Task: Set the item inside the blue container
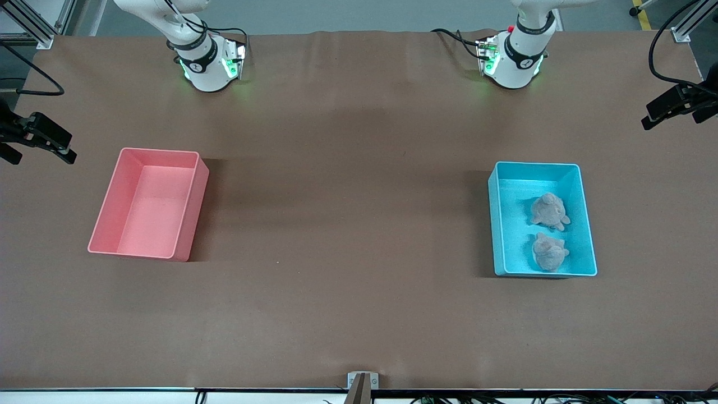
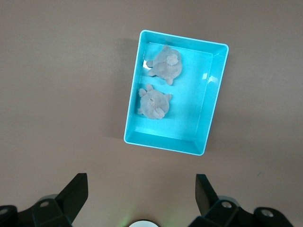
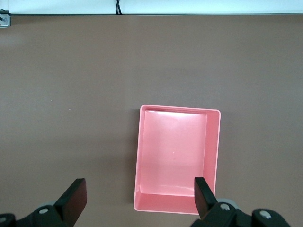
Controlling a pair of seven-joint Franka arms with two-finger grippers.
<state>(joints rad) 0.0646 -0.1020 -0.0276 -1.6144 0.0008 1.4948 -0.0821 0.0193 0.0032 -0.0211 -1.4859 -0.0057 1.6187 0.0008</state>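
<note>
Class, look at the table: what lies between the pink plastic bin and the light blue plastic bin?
Nothing: only bare brown table lies between the pink plastic bin and the light blue plastic bin, as the front view shows.

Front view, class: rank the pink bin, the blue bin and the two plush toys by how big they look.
1. Pink bin and blue bin: much alike, so no ranking between them.
2. The two plush toys, one farther from the camera, one nearer: far smaller, also about equal.
</note>
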